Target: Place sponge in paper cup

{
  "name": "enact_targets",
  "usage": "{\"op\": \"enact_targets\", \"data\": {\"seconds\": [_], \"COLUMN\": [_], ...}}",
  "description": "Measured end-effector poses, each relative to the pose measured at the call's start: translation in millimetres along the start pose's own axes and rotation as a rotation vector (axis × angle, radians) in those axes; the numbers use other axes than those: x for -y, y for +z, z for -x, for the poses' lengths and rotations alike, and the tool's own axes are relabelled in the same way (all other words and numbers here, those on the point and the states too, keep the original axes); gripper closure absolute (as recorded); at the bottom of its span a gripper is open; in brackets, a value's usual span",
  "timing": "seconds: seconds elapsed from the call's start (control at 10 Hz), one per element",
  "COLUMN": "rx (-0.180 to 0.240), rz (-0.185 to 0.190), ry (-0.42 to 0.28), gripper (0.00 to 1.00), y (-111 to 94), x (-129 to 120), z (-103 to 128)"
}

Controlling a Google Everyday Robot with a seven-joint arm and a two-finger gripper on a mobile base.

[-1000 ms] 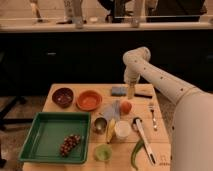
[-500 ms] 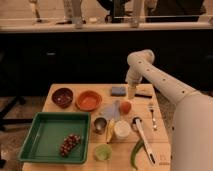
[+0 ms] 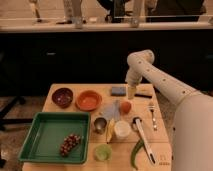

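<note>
I hold the gripper [image 3: 131,93] wide open and empty just beside the sponge [image 3: 118,91] at the table's [image 3: 95,88] far edge.

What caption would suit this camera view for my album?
Robot arm with open jaws poised beside the sponge; the paper cup stands nearer the camera.
</note>
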Motion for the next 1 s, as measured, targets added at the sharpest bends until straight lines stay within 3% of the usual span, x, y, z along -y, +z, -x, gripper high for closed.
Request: {"op": "enact_targets", "data": {"seconds": [0.3, 0.7, 1.0], "rx": [-0.003, 0.013, 0.020], "rz": [-0.036, -0.055, -0.057], "ry": [0.060, 0.082, 0.093], "gripper": [0.20, 0.20, 0.20], "y": [-5, 4, 23], "x": [-3, 0, 8], "z": [-29, -32, -36]}}
